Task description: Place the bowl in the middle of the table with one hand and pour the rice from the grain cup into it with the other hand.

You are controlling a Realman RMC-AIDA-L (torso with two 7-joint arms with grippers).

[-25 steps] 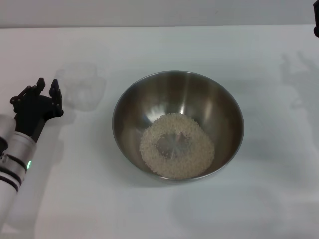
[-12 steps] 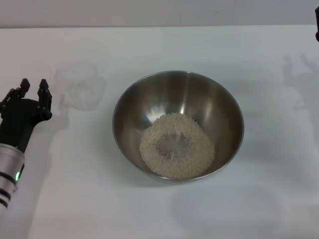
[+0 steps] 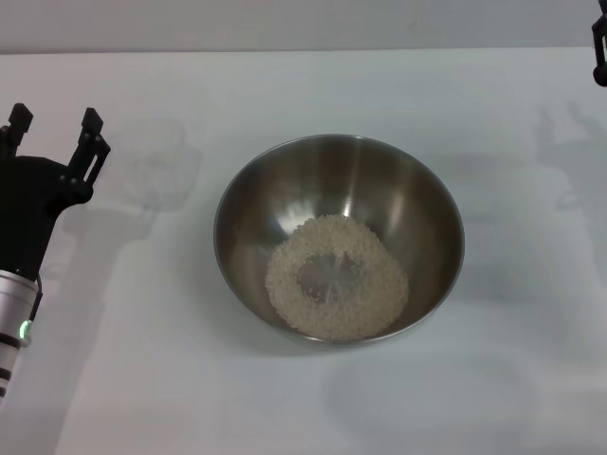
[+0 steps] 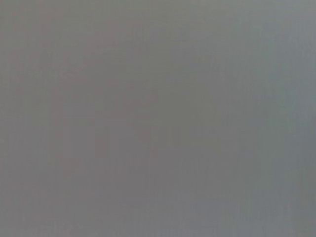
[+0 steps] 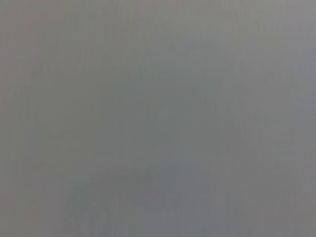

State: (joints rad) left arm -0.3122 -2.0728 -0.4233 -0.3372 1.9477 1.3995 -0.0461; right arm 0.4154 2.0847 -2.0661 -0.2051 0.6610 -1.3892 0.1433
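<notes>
The steel bowl [image 3: 339, 180] stands in the middle of the white table [image 3: 313, 85], upright. A pale ring of rice [image 3: 379, 284] lies on its bottom. Left of the bowl the clear grain cup [image 3: 159, 166] stands on the table and looks empty. My left gripper [image 3: 54, 119] hovers at the left edge, just left of the cup and apart from it, open with nothing between its fingers. Only a dark sliver of my right gripper [image 3: 599, 43] shows at the top right corner. Both wrist views are plain grey and show nothing.
Faint shadows of the arms fall on the table at the right and in front of the bowl. The table's far edge [image 3: 303, 50] runs along the top of the head view.
My left gripper has drawn back from the grain cup towards the left edge and seems to have risen nearer the camera, its fingers spread wider. Bowl, rice and cup have stayed put.
</notes>
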